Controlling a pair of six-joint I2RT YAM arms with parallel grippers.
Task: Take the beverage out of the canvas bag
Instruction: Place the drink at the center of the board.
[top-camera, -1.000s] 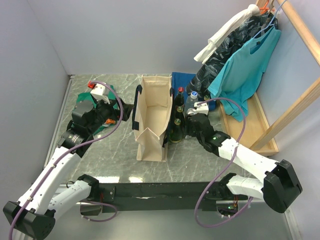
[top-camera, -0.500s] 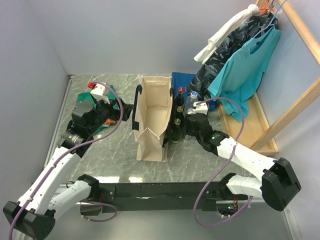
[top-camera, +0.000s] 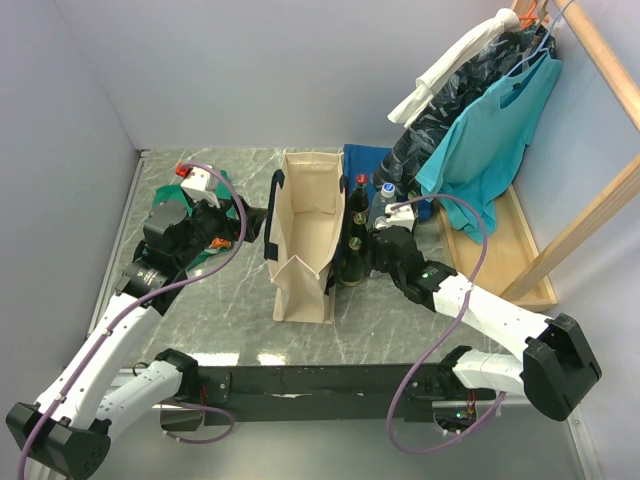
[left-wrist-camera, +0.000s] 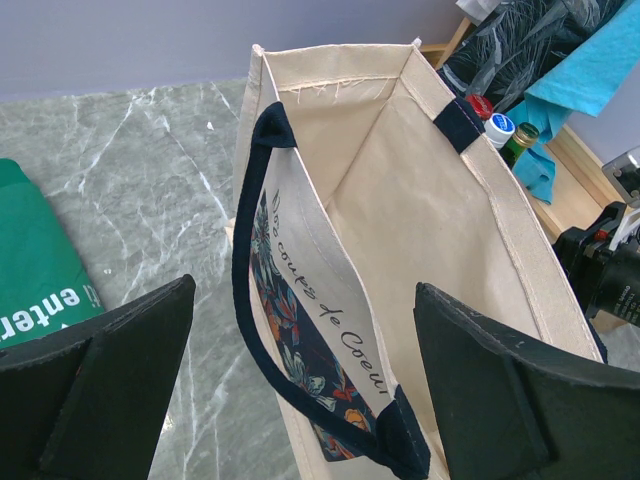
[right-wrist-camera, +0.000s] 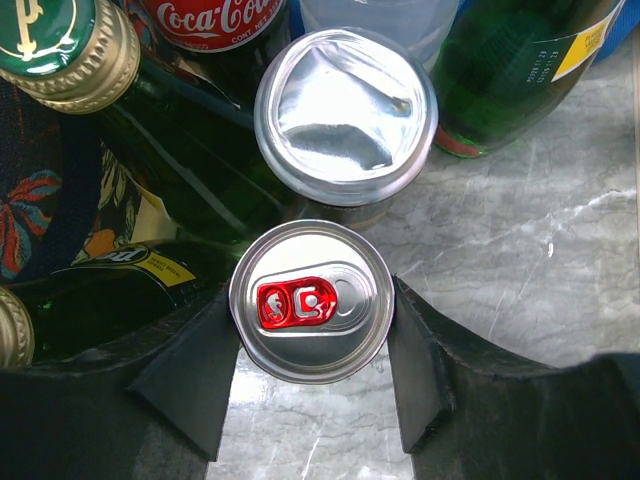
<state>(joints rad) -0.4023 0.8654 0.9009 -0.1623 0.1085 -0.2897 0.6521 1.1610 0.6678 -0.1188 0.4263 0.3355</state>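
Observation:
The cream canvas bag (top-camera: 305, 235) with navy handles stands upright mid-table. In the left wrist view its inside (left-wrist-camera: 400, 200) shows no drink. My left gripper (top-camera: 228, 228) is open, its jaws wide on either side of the bag's left handle (left-wrist-camera: 255, 260) and touching nothing. My right gripper (top-camera: 378, 250) is to the right of the bag, shut on a silver can with a red tab (right-wrist-camera: 312, 300). The can is upright beside a second can (right-wrist-camera: 345, 115), green bottles (right-wrist-camera: 60, 40) and a Coca-Cola bottle (right-wrist-camera: 215, 20). These stand in a cluster (top-camera: 357, 235) against the bag's right side.
A folded green T-shirt (top-camera: 165, 215) lies under my left wrist. A folded blue cloth (top-camera: 365, 160) lies behind the bottles. Clothes hang on a wooden rack (top-camera: 480, 130) at the back right, over a wooden tray (top-camera: 520, 250). Walls close the left and far sides.
My right gripper has barely moved. The left arm and the bag have not moved.

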